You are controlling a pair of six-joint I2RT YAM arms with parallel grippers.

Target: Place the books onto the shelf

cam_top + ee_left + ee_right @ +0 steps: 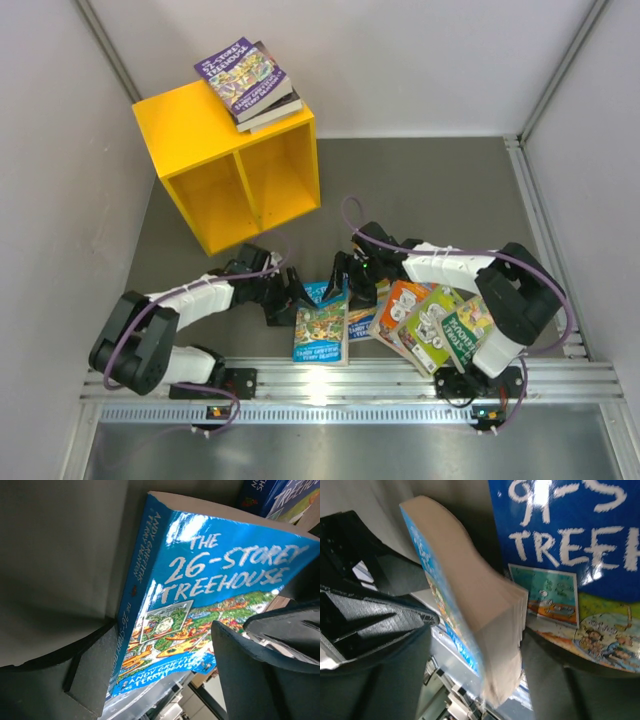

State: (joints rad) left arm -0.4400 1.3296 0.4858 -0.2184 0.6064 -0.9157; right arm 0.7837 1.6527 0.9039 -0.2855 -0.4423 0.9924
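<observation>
Teamwork: left gripper (pixel 296 292) and right gripper (pixel 344 282) both straddle the blue book (pixel 321 328) at 6 o'clock on the table (pixel 430 190); pinched or loose, I can't tell. Yellow shelf (pixel 185 125) sits at 11 o'clock, two books (pixel 247 82) stacked on top.

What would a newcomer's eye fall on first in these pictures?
The bright yellow shelf, back left, with a stack of books on top. At centre the left hand and the right hand both straddle one blue book; more colourful books fan out at the near right.
</observation>
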